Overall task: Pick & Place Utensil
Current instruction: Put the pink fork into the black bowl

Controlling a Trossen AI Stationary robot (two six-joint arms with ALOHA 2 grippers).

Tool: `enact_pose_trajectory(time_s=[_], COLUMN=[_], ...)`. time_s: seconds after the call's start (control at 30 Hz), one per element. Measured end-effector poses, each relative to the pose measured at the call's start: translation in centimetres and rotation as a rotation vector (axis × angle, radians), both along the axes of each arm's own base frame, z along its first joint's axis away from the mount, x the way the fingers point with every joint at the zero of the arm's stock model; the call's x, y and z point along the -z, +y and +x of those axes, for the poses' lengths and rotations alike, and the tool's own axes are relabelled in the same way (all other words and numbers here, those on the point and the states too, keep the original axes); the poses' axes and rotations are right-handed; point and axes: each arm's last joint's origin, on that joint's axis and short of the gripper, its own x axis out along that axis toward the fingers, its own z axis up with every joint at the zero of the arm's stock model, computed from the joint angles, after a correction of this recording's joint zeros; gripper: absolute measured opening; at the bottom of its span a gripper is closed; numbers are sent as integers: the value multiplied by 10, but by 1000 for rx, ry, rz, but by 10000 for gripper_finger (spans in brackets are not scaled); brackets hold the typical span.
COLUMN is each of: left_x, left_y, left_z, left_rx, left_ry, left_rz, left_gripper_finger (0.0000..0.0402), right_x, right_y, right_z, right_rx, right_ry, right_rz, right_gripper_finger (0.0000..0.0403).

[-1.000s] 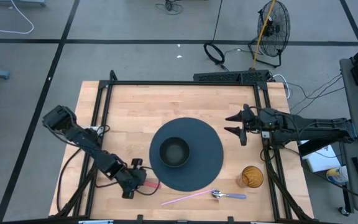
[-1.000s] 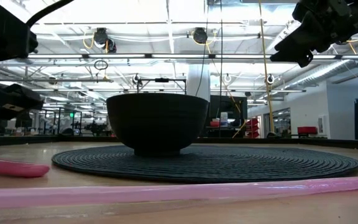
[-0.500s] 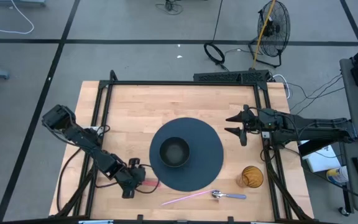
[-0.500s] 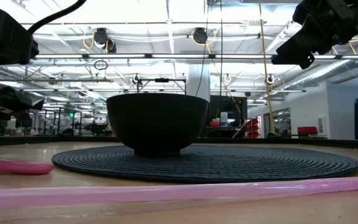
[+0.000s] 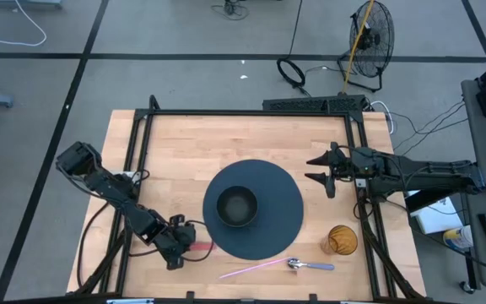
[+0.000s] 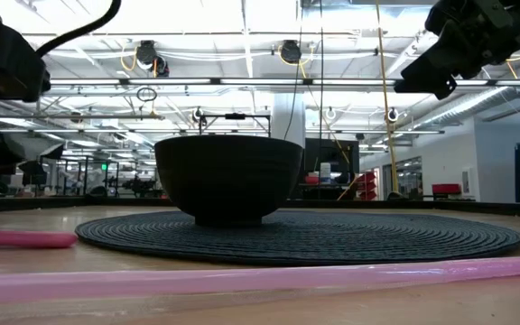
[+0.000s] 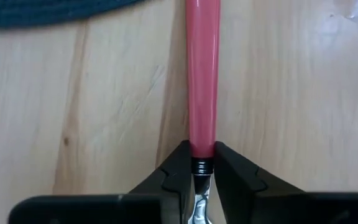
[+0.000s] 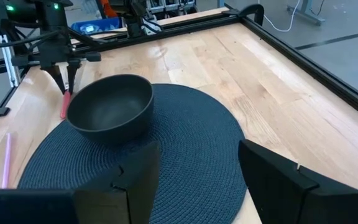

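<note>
A red-handled utensil (image 7: 202, 74) lies flat on the wooden table just left of the round dark mat (image 5: 277, 224), and my left gripper (image 7: 202, 157) is shut on it near the table's front left. In the high view the left gripper (image 5: 182, 245) covers the utensil's metal end. A dark bowl (image 5: 236, 205) stands on the mat. My right gripper (image 5: 317, 167) hovers open above the table's right side, well clear of the bowl. My left gripper pinches the utensil at the dark collar (image 7: 201, 165) where the red handle meets the metal neck, one finger on each side. The fingers come from above, pointing steeply down, across the utensil. The handle (image 6: 21, 238) lies on the table and points toward the mat.
A long pink utensil (image 5: 256, 268) lies along the near edge with a metal spoon head (image 5: 296, 263) and a bluish handle (image 5: 321, 267) beside it. An amber cup (image 5: 342, 240) stands at the near right. A black frame (image 5: 251, 112) borders the table.
My left gripper has rolled about its own axis while staying in place over the red-handled utensil. The red handle has shifted a little on the table, toward the far edge.
</note>
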Motion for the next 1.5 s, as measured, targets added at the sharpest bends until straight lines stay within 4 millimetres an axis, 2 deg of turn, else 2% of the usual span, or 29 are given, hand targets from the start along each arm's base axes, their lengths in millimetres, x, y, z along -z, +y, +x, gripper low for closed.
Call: enact_pose_trajectory(time_s=[0.13, 0.43, 0.63, 0.8, 1.1, 1.5], left_x=[-1, -6, -13, -20, -21, -20], left_y=[0, 0, 1, 9, 14, 16], left_z=[-1, -5, -2, 5, 14, 6], left_rx=[-59, -114, -5, -19, 81, 94], left_ry=[22, 47, -55, -93, -155, -6], left_rz=[-18, -60, -61, -74, -53, -122], left_gripper_finger=[73, 54, 92, 121, 133, 134], right_x=[-2, -6, -6, -6, -4, -4], right_y=[0, 0, 0, 0, 0, 0], right_z=[1, 2, 2, 2, 1, 1], right_rx=[-3, -11, -12, -12, -9, -9], right_ry=[-22, -57, -56, -56, -42, -37], right_rz=[-11, -38, -41, -39, -29, -32], right_gripper_finger=[210, 210, 210, 210, 210, 210])
